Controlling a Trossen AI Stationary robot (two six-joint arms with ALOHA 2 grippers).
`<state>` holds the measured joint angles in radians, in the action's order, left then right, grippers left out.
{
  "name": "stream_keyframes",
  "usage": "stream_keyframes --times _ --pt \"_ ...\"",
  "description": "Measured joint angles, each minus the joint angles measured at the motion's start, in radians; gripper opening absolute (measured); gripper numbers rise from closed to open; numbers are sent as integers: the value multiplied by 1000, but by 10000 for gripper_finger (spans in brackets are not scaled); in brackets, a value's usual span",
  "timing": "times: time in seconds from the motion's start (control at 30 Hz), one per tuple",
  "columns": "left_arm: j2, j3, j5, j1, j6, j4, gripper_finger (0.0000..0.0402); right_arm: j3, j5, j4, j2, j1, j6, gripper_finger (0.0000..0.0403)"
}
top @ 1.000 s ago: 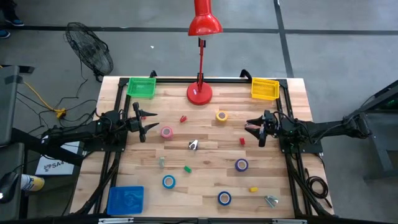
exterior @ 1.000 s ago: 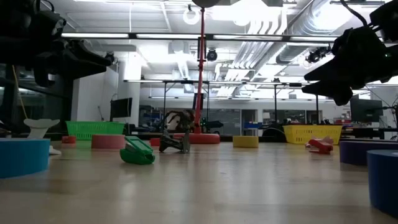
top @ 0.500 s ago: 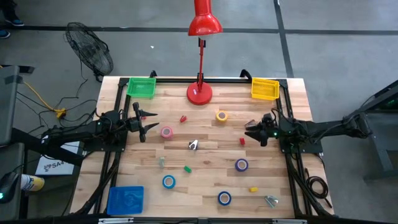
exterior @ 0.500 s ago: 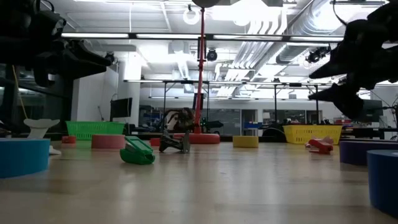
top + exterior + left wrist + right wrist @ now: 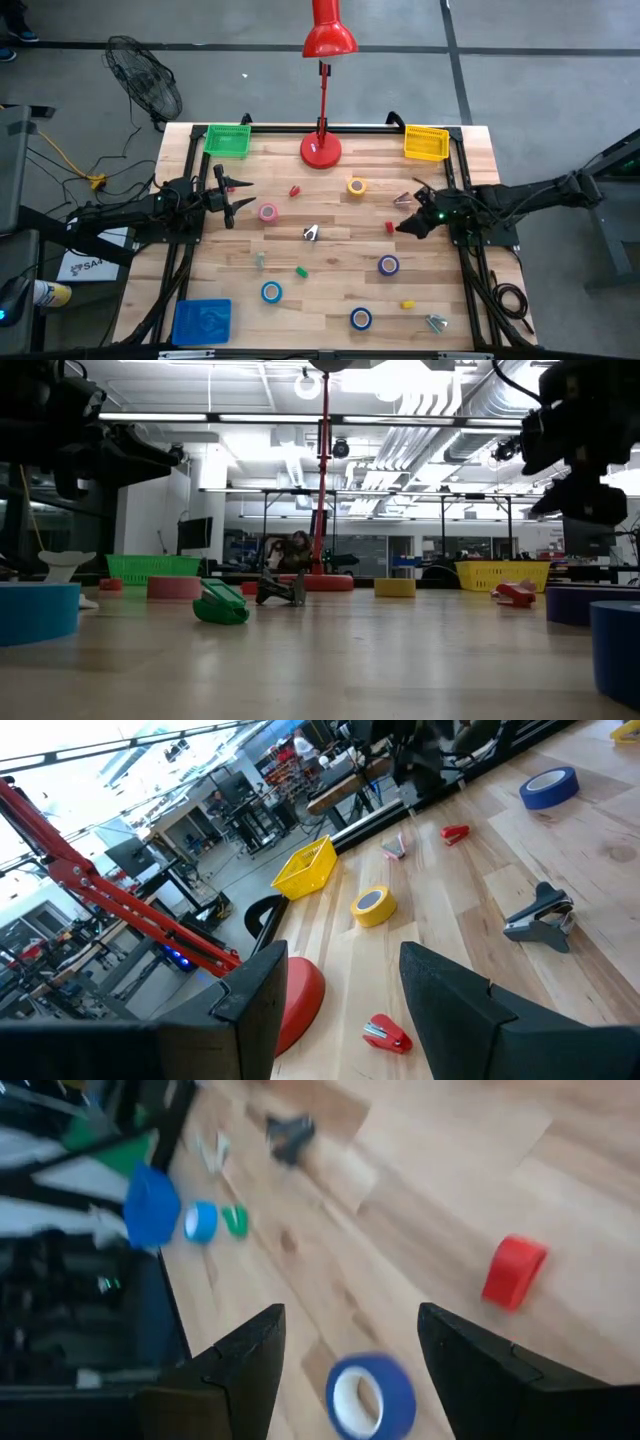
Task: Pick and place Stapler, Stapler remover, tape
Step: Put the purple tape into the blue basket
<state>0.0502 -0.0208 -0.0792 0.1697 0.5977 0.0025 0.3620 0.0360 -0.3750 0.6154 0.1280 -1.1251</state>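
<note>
The wooden table (image 5: 330, 290) is seen from above with small things scattered across it. The left gripper (image 5: 238, 196) is held above the table's left side, its fingers (image 5: 455, 1005) spread apart with nothing between them, just beside the pink tape roll (image 5: 268, 212). The right gripper (image 5: 412, 211) is held above the right side, its fingers (image 5: 490, 1370) also apart and empty, near a small red piece (image 5: 390, 227). The yellow tape roll (image 5: 357, 186) lies toward the far edge, between the two grippers. A purple tape roll (image 5: 388, 265) lies nearer the front on the right, and two blue tape rolls (image 5: 271, 292) (image 5: 361, 319) lie near the front edge. A grey metal stapler remover (image 5: 311, 233) lies at the middle of the table. A green basket (image 5: 228, 140) is set at the far left corner and a yellow basket (image 5: 426, 143) at the far right corner, with a red lamp (image 5: 321, 150) standing between them. A blue basket (image 5: 203, 321) lies at the front left corner.
</note>
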Motion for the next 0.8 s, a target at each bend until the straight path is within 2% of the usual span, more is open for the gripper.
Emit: stream_keyframes --times 0.27,0.53,0.8 --pt "0 0 0 0 0 0 190 120 -20 -147 202 141 -170 220" --pt "0 0 0 0 0 0 190 204 -19 -176 426 264 -344 220" --pt "0 0 0 0 0 0 190 328 24 -198 646 294 -452 220"
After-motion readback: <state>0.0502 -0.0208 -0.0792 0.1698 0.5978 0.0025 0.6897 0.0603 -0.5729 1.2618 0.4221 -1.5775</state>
